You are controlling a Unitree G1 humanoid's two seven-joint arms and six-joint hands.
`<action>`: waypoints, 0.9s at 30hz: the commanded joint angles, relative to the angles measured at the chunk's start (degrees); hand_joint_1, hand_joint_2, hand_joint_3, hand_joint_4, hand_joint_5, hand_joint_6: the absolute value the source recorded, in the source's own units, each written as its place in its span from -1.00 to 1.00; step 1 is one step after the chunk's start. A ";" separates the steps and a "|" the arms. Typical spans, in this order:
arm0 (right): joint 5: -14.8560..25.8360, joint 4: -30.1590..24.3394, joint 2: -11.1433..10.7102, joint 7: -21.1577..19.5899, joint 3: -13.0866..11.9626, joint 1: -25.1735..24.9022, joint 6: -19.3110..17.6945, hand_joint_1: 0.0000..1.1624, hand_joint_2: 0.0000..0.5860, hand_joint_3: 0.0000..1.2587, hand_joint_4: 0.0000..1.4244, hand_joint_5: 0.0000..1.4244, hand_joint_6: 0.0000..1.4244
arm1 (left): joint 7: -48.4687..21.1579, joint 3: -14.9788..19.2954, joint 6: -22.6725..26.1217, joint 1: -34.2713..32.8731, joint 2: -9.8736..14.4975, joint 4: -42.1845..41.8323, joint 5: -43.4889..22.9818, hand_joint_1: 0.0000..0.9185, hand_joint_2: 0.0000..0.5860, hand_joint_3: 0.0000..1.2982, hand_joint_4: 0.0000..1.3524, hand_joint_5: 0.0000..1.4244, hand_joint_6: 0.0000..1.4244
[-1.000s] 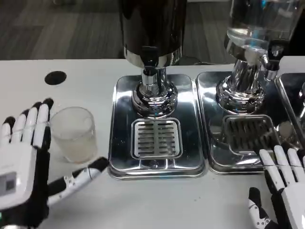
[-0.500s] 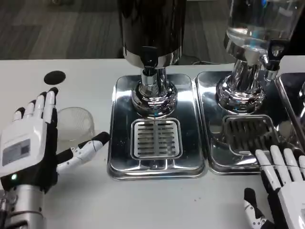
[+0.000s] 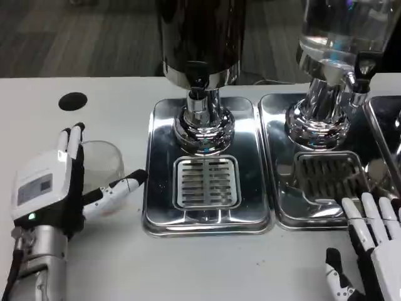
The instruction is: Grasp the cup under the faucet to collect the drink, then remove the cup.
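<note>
Nearest, at five o'clock, the right robot hand (image 3: 376,244) lies over the white worktop (image 3: 207,263) with its fingers extended side by side and holding nothing, the tips reaching the front rim of the right drip tray (image 3: 282,207). At eight o'clock the left robot hand (image 3: 53,188) stands edge-on, white back facing up, fingers extended along the left side of the clear cup (image 3: 103,160) and thumb stretched out in front of it; whether it actually touches the cup cannot be told from here. The cup stands on the worktop just left of the central drip tray (image 3: 156,188), not under any faucet. That polished steel tray, dead centre, carries a slotted grate (image 3: 205,182). Behind it, toward twelve o'clock, rises the dark dispenser (image 3: 202,37) with its black-handled faucet (image 3: 197,88) over a chrome base. At two o'clock a clear-tanked dispenser (image 3: 341,31) stands on the right tray. A black round hole (image 3: 73,101) marks the worktop at ten o'clock. Beyond the worktop's far edge lies grey carpet floor (image 3: 75,37).
</note>
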 commanded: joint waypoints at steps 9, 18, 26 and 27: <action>0.86 1.27 0.09 0.40 0.18 -0.89 -0.27 -0.43 0.67 -0.85 -1.00 -1.00 -0.99 | 0.94 -0.55 0.85 -0.72 0.61 1.94 -0.81 -0.70 -0.82 -0.63 -0.72 -0.37 -0.19; 1.29 2.34 0.14 0.49 0.52 -2.17 -0.62 -0.44 0.67 -0.84 -1.00 -1.00 -0.98 | 0.77 -0.97 2.81 -0.17 0.64 -0.71 0.39 -0.69 -0.82 -0.51 -0.58 -0.21 0.08; 1.90 3.80 0.27 -0.03 0.70 -2.60 -1.32 -0.45 0.67 -0.84 -1.00 -1.00 -0.98 | 1.23 -2.80 5.63 0.97 1.02 -3.71 2.40 -0.96 -0.97 -0.62 -0.81 -0.39 -0.11; 1.99 3.88 0.26 -0.08 0.67 -2.60 -1.43 -0.45 0.67 -0.84 -1.00 -1.00 -0.98 | 1.43 -2.90 5.87 1.21 1.05 -4.23 2.57 -0.99 -0.97 -0.63 -0.84 -0.42 -0.13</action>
